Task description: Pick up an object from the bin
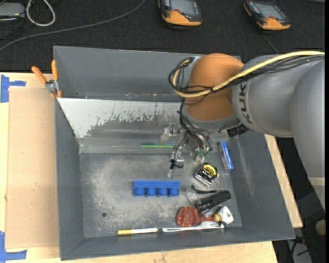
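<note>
Leftward, the bare bin floor point(107, 174) is lying open; the arm point(285, 97) is reaching in from the right, its gripper point(176, 162) hanging near the blue ridged block point(156, 188) at mid-floor, open or closed I cannot tell.

Grey arm point(285, 92) reaching in from the right, orange wrist cover point(211, 86), looped cables point(180, 74), tool point(176, 160) pointing down.

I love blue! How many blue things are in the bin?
2: a blue block in the middle, a blue marker at the right. The arm could hide more.
</note>
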Controlling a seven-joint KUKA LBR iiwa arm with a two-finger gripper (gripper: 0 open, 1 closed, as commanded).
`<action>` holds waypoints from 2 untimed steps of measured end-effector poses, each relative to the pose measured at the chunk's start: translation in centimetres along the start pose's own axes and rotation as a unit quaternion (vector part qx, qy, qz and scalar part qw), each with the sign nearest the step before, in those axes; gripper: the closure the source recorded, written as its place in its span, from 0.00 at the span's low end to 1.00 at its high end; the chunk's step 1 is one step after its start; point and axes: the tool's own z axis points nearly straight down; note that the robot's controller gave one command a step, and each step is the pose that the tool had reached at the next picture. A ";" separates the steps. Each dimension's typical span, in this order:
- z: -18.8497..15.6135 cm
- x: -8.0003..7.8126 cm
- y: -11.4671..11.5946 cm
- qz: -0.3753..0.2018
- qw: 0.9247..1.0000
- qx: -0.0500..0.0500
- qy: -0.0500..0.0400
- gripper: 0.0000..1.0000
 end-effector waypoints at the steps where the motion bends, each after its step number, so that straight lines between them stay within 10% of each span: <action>1: -0.5 -0.1 0.0 0.000 1.000 0.000 -0.004 0.00; 2: 5.8 3.8 2.9 -0.033 0.999 0.000 -0.002 0.00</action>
